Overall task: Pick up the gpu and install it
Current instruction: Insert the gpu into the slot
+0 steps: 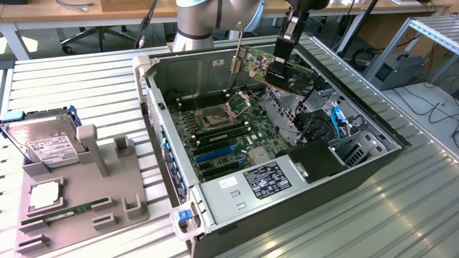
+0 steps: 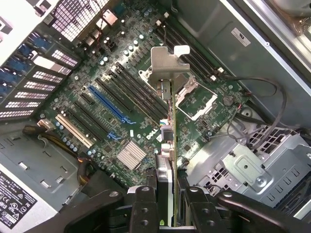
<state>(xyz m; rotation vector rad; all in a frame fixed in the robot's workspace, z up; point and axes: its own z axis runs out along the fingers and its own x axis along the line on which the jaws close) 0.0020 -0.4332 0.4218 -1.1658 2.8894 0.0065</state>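
The gpu [image 1: 276, 69] hangs in the air above the open computer case [image 1: 373, 161], held edge-down with its green board and silver end bracket showing. My gripper [image 1: 285, 45] is shut on its upper edge. In the wrist view the gpu [image 2: 171, 126] appears edge-on between the two black fingers [image 2: 145, 206], its bracket [image 2: 167, 63] pointing away over the motherboard [image 2: 121, 73]. It floats over the processor socket [image 2: 194, 99], apart from the board. The blue expansion slot [image 2: 107, 104] lies off to one side of the card.
On the exterior view's left, a grey fixture [image 1: 79, 204] carries a hard drive [image 1: 43, 142], a processor chip [image 1: 44, 194] and a RAM stick [image 1: 64, 212]. Inside the case sit the power supply [image 1: 265, 180], a drive cage [image 2: 243, 170] and loose cables [image 1: 337, 121].
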